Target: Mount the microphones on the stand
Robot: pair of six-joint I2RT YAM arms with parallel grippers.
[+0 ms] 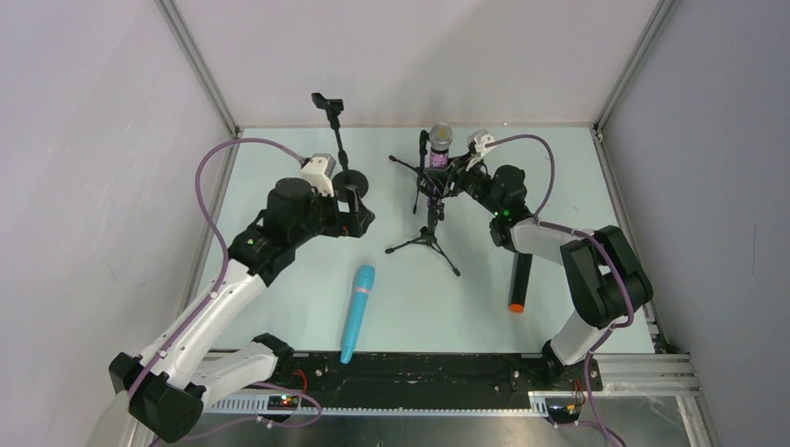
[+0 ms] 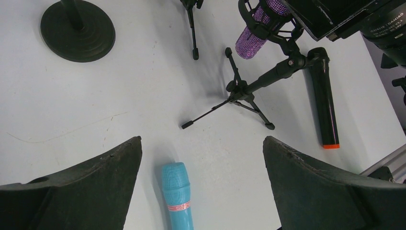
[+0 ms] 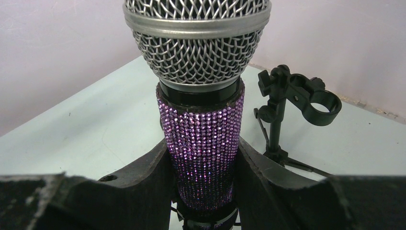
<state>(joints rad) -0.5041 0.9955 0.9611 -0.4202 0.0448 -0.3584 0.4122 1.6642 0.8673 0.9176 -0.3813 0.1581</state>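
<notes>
The right end effector (image 1: 454, 174) clamps the purple microphone (image 3: 201, 134) upright in the tripod stand (image 2: 268, 79), the left end effector (image 2: 202, 143) gapes above the turquoise microphone (image 2: 176, 191) on the surface (image 1: 578, 242), and one sideways tug on release could topple that spindly stand.

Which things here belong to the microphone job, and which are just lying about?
Job: purple microphone, in the right gripper; turquoise microphone; black microphone; tripod stand; round-base stand; second stand with empty clip.
Not the job: purple cables; mounting rail.
</notes>
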